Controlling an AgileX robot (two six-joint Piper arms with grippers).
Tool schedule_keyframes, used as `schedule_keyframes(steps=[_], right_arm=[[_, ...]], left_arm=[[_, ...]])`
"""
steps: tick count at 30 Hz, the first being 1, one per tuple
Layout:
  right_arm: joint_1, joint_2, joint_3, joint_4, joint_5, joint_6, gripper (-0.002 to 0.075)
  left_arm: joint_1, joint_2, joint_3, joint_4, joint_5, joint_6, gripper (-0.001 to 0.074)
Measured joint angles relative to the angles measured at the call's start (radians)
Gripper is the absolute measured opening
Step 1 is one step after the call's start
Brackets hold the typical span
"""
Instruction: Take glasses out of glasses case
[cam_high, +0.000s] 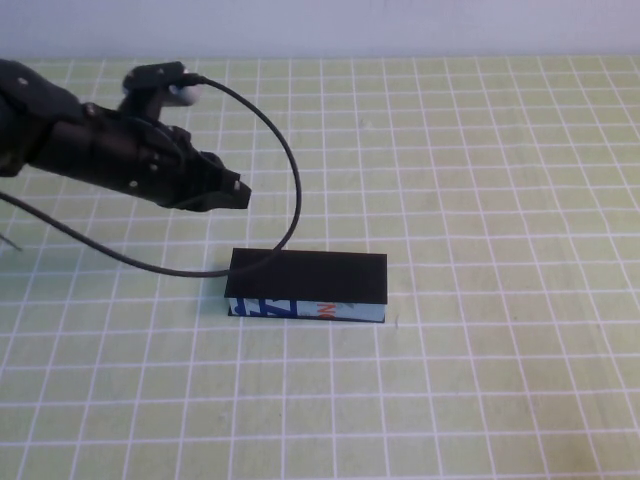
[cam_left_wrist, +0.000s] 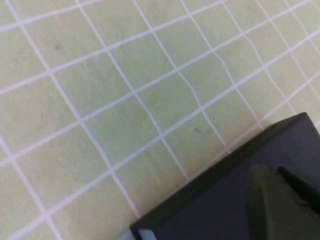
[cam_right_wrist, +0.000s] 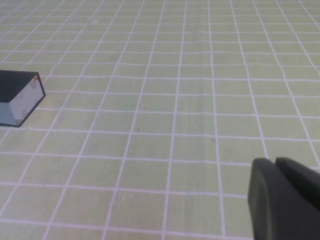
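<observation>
Glasses case (cam_high: 306, 286) sits lid-down mid-surface; left gripper (cam_high: 228, 192) hovers behind it, shut; right gripper (cam_right_wrist: 287, 200) clenched, parked aside.

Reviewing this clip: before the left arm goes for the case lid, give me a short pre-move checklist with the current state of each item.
1. Glasses case lid shut, lying flat on the table: ok, closed, printed front side facing the robot.
2. Glasses visible: not ok, none in view; presumably inside the closed case.
3. Left end effector near the case: ok, it hovers behind the case's left end, not touching.
4. Left end effector fingers open for a grasp: not ok, shut.
5. Right end effector out of the way: ok, shut and off to the case's right.
6. Cable clear of the lid: ok, it hangs in the air above the case.
</observation>
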Motion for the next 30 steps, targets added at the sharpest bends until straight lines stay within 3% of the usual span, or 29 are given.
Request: schedule_keyframes(steps=[8, 18, 30], right_arm=[[0.000, 0.000, 0.000, 0.000, 0.000, 0.000, -0.0018], [0.000, 0.000, 0.000, 0.013, -0.022, 0.000, -0.0018], [0.000, 0.000, 0.000, 0.472, -0.362, 0.036, -0.0018]], left_arm=[[-0.028, 0.207, -0.142, -0.002, 0.029, 0.019, -0.0004], [-0.028, 0.310, -0.158, 0.001, 0.035, 0.021, -0.0004], [-0.028, 0.312, -0.158, 0.003, 0.041, 0.021, -0.0004]])
